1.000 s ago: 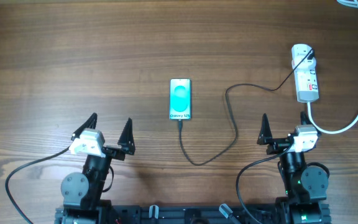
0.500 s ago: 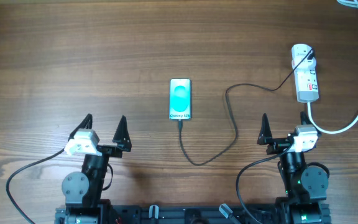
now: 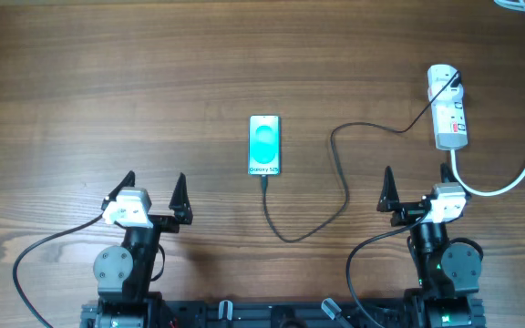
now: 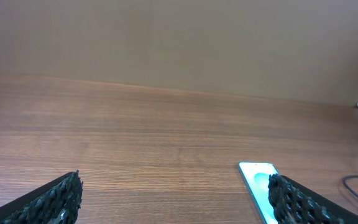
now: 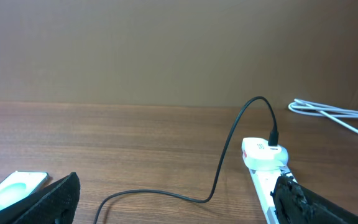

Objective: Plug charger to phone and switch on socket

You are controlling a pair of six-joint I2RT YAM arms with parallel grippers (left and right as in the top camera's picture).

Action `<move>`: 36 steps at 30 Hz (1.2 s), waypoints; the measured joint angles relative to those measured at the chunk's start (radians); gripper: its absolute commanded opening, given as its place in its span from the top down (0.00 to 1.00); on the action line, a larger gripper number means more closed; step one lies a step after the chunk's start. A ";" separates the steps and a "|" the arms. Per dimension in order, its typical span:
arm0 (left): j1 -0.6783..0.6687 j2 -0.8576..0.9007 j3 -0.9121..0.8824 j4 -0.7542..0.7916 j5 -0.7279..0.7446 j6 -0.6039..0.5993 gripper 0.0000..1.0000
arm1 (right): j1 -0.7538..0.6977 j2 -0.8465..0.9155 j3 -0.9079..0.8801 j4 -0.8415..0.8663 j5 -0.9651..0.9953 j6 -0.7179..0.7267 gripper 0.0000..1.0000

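The phone [image 3: 264, 145] lies flat mid-table, teal screen up; it also shows in the left wrist view [image 4: 258, 179] and the right wrist view [image 5: 12, 186]. The charger cable [image 3: 340, 182] runs from the black plug in the socket [image 3: 448, 111], loops toward the near edge, and its end meets the phone's near short edge. The socket also shows in the right wrist view [image 5: 266, 163]. My left gripper [image 3: 155, 185] is open and empty, near-left of the phone. My right gripper [image 3: 416, 185] is open and empty, just short of the socket's near end.
A thick white lead [image 3: 518, 173] curves from the socket's near end to the table's far right corner and shows in the right wrist view [image 5: 328, 111]. Black robot cables [image 3: 35, 251] trail by both arm bases at the near edge.
My left gripper has shifted slightly left and toward the near edge, still open. The right arm, phone, cable and socket have not moved.
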 measured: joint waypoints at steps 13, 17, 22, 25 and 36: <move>0.000 0.000 0.000 -0.004 -0.041 0.120 0.00 | 0.000 0.000 0.000 0.000 0.000 0.000 0.00; 0.000 0.000 0.000 -0.004 -0.041 0.127 0.00 | 0.000 0.000 0.000 0.000 0.000 0.000 0.00; 0.000 0.000 0.000 -0.005 -0.054 0.126 0.00 | 0.000 0.000 0.000 0.000 0.000 0.000 0.00; 0.000 0.000 0.000 -0.006 -0.101 0.100 0.00 | 0.000 0.000 0.000 0.000 0.000 0.000 0.00; 0.000 0.000 0.000 -0.006 -0.134 0.082 0.00 | 0.000 0.000 0.000 0.000 0.000 0.000 0.00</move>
